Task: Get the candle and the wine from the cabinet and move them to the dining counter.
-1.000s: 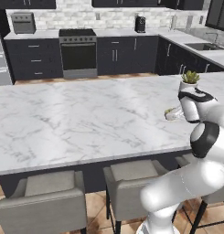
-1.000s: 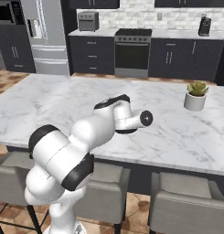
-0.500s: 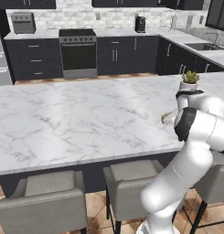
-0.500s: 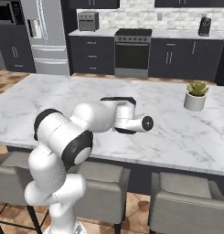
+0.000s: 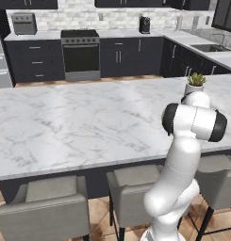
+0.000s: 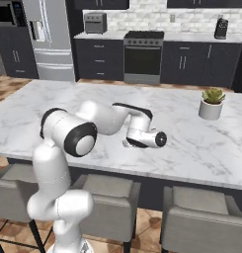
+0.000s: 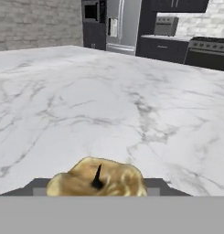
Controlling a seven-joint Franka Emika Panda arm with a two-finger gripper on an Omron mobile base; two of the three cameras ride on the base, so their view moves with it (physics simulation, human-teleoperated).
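A lumpy yellow candle with a black wick sits between my gripper's fingers, which are shut on it. In the right base view the gripper hangs low over the dining counter, near its front edge. I cannot tell whether the candle touches the top. The white marble dining counter spreads wide to the left of my arm and ahead of the hand. In the left base view my own arm hides the hand. The wine and the cabinet are out of view.
A small potted plant stands on the island's right part, beyond the hand. Grey stools line the near side. A stove and a steel fridge stand along the far wall.
The arm's elbow has swung round and risen. The hand has sunk a little towards the marble top with the candle still in it.
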